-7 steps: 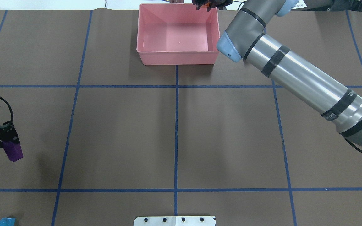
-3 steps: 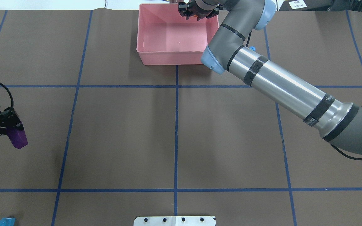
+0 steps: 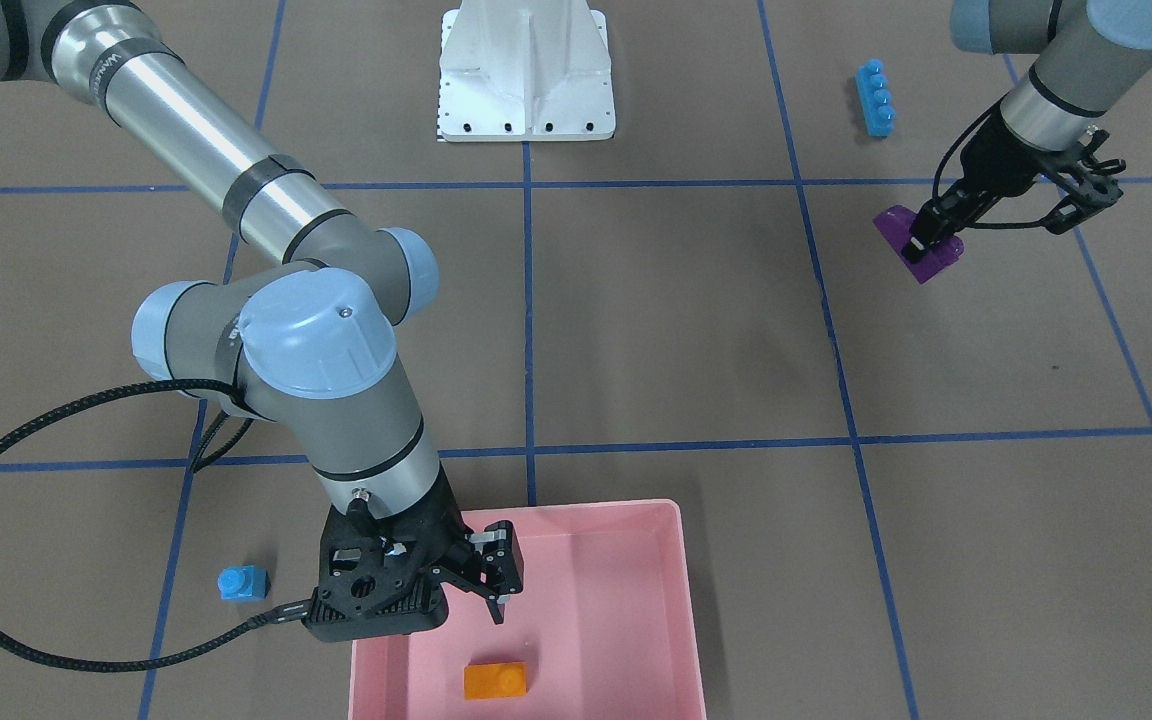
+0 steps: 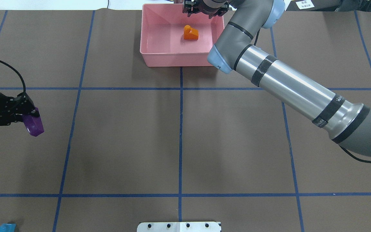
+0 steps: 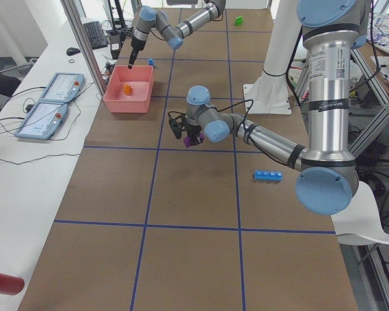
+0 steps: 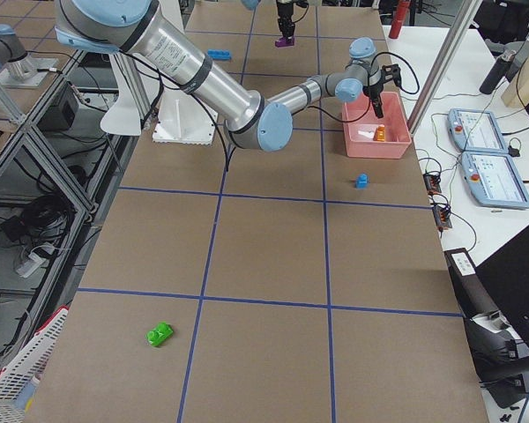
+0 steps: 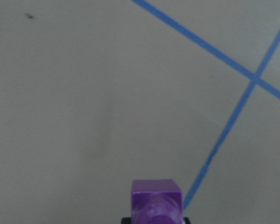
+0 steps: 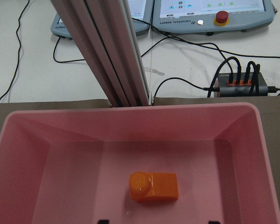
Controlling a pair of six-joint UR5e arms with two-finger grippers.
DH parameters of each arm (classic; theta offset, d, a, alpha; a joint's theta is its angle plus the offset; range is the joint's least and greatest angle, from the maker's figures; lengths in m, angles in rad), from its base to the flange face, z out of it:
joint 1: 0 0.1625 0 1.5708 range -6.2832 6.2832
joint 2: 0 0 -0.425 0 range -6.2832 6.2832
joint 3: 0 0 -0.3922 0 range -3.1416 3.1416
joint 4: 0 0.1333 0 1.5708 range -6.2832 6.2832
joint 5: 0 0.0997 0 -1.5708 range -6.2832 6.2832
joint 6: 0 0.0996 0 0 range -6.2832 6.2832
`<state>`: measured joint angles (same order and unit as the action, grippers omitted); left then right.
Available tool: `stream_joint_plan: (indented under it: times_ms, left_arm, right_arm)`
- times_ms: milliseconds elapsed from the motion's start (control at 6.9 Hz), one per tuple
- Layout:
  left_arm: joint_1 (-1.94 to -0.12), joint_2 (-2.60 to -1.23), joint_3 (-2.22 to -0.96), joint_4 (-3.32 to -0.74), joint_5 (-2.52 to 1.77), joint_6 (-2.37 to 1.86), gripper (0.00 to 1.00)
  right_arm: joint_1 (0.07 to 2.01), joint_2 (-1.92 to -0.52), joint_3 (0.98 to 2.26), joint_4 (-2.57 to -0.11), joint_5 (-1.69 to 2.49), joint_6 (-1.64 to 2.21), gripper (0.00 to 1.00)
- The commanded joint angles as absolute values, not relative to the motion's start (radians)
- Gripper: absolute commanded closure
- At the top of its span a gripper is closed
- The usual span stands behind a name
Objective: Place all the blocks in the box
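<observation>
The pink box point(image 4: 175, 60) stands at the table's far middle. An orange block point(image 4: 190, 33) lies inside it and also shows in the right wrist view point(image 8: 153, 186). My right gripper point(image 3: 471, 592) hangs open and empty over the box's far side. My left gripper point(image 4: 24, 113) is shut on a purple block point(image 4: 33, 125) and holds it above the table at the left. A small blue block point(image 3: 241, 582) lies on the table beside the box. A long blue block point(image 3: 874, 97) lies near the robot's left. A green block point(image 6: 160, 334) lies far off at the right end.
The white pedestal base point(image 3: 526, 70) stands at the robot's side of the table. My right arm point(image 4: 288, 83) stretches across the table's right half. An aluminium post point(image 8: 112, 51) and cables stand just behind the box.
The right gripper has opened and the orange block now lies in the box. The left gripper has carried the purple block forward and a little inward.
</observation>
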<state>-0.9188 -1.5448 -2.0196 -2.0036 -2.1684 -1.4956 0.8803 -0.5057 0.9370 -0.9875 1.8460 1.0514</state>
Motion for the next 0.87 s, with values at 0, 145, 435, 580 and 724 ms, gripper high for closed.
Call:
stream_joint_plan:
  times_ms: [0, 145, 435, 580, 724]
  left_arm:
    - [-0.972, -1.641, -2.040, -2.002, -2.226, -1.502, 1.00]
    - [-0.968, -1.714, -2.028, -2.003, -2.226, -1.610, 1.00]
    - [-0.963, -1.926, -1.926, -2.002, -2.224, -1.800, 1.00]
    - [-0.956, -1.997, -1.855, -2.005, -2.218, -1.865, 1.00]
    - [-0.950, -2.101, -1.762, -2.005, -2.215, -1.922, 1.00]
  right_arm:
    - [0.942, -0.544, 1.003, -1.023, 1.987, 1.049, 0.01]
    - [0.975, -0.620, 1.120, -1.125, 2.034, 1.031, 0.01]
    - [1.011, -0.772, 1.262, -1.183, 2.039, 0.874, 0.01]
    - [1.015, -0.811, 1.267, -1.175, 2.034, 0.747, 0.01]
    - [1.015, -0.821, 1.267, -1.174, 2.031, 0.718, 0.01]
